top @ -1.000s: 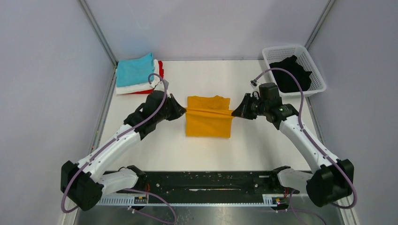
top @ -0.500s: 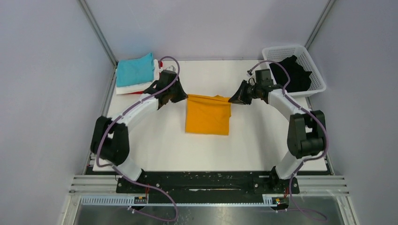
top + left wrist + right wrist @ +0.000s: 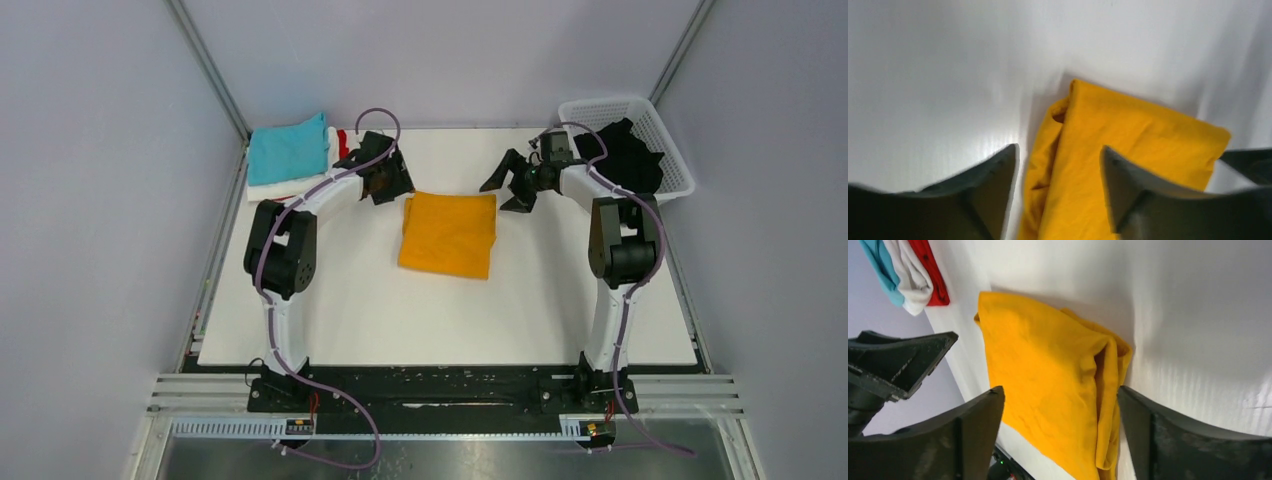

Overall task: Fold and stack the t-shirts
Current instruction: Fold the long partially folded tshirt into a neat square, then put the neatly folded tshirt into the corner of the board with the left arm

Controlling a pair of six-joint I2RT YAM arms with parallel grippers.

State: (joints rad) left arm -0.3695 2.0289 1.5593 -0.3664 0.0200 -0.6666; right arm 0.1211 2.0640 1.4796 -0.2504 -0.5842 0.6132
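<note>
White tabletop (image 3: 560, 290) bears the folded mustard-orange t-shirt (image 3: 450, 232); left gripper (image 3: 393, 187) and right gripper (image 3: 506, 193) gape empty, so any regrasp should pinch all layers.

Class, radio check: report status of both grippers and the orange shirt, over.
Left gripper open, right gripper open, holding nothing. Orange shirt folded, lying flat. Nothing in the way.
</note>
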